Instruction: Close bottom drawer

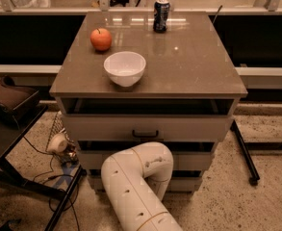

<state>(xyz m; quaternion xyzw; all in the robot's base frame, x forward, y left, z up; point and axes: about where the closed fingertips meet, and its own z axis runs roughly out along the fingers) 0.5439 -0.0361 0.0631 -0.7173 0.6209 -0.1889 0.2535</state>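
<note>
The cabinet has three pale drawer fronts. The bottom drawer is the lowest one; its front shows only at either side of my arm, and its handle is hidden. My white arm rises from the bottom edge and bends toward the lower drawers. My gripper is hidden behind the arm's bend, close to the lower drawer fronts. The top drawer with its black handle stands a little out from the cabinet, with a dark gap above it.
On the cabinet top stand a white bowl, an orange-red apple and a dark can. A dark stand and cables are on the left. A black leg crosses the floor on the right.
</note>
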